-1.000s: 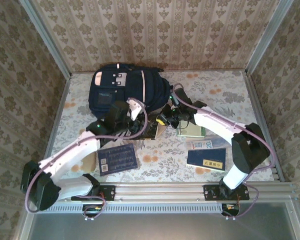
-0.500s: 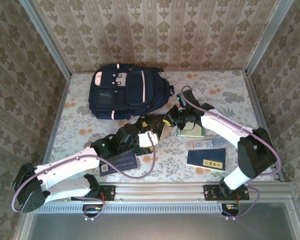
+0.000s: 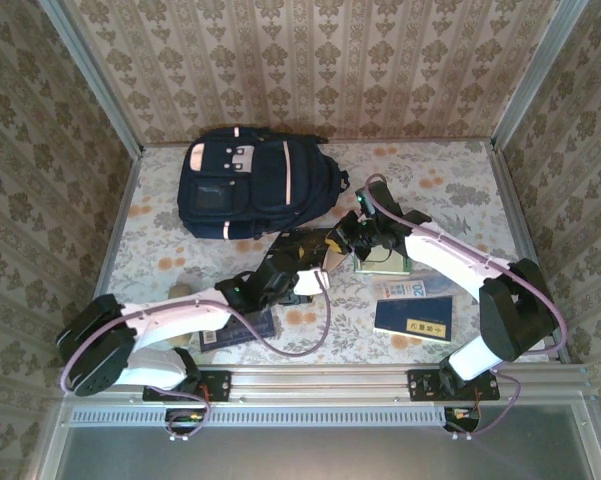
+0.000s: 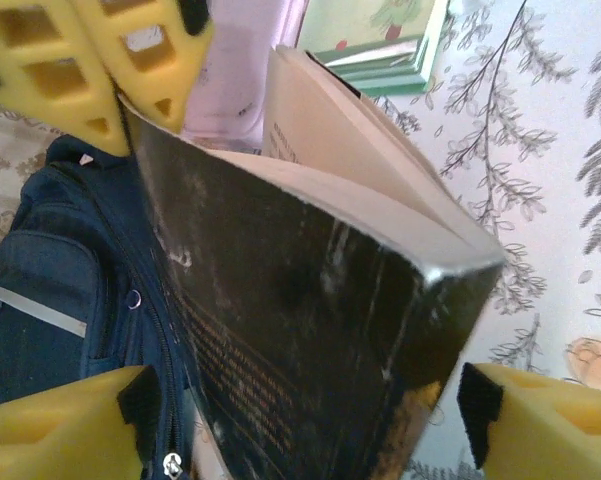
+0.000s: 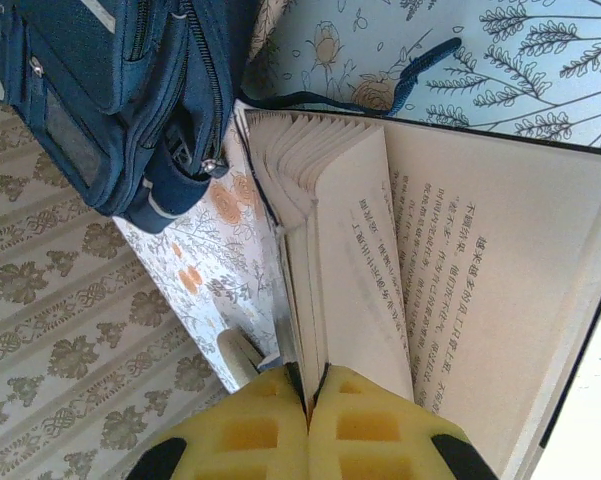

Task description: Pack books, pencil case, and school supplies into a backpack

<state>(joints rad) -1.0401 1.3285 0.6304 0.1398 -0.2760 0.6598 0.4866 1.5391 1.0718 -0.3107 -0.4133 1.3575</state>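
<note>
Black book (image 4: 310, 330): pinches its pages between closed right fingers (image 5: 250, 435), straddles it with spread left fingers (image 4: 550, 420); backpack (image 3: 250, 185) at eleven o'clock.

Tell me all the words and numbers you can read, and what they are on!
"20": on the white-and-blue pack.
black book, open page: columns of Chinese characters, too blurred to quote.
Same book's cover, left wrist view: faint rows of print, unreadable.
navy book, yellow label: too small to read.
backpack: nothing legible.
</note>
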